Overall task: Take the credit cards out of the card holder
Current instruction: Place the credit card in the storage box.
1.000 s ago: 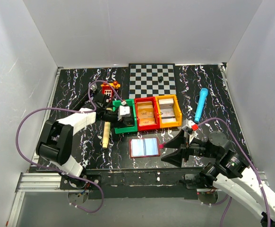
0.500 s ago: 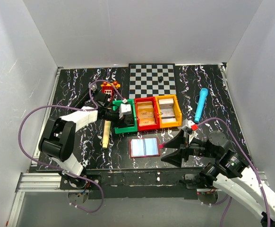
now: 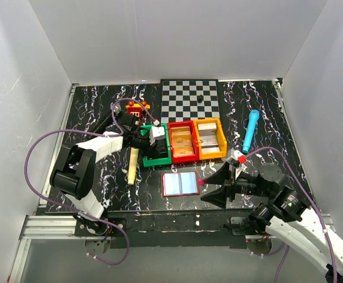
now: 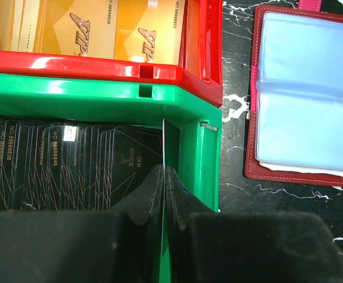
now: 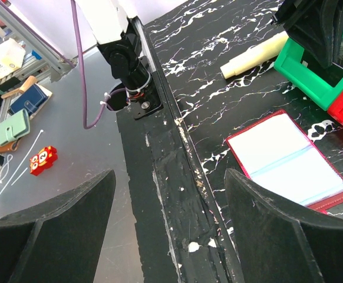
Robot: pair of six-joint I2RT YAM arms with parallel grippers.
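Observation:
The card holder (image 3: 180, 184) lies open on the table, its pale bluish sleeves up; it also shows in the left wrist view (image 4: 304, 100) and the right wrist view (image 5: 289, 159). My left gripper (image 4: 164, 171) is shut on a thin card (image 4: 162, 141), seen edge-on, above the front end of the green bin (image 4: 201, 153). Several dark cards (image 4: 59, 165) lie in that bin. Tan-orange cards (image 4: 118, 29) lie in the red bin (image 3: 181, 141), and pale cards in the yellow bin (image 3: 211, 138). My right gripper (image 3: 213, 187) is open and empty, just right of the holder.
A chessboard (image 3: 190, 99) lies at the back. A blue microphone (image 3: 251, 130) lies at the right and a wooden cylinder (image 3: 132, 167) left of the green bin. A small red toy (image 3: 136, 108) sits behind my left gripper. The table's front edge (image 5: 177, 130) is near the holder.
My left gripper has shifted slightly right and back over the green bin, still holding the card. The right arm and the card holder have not moved.

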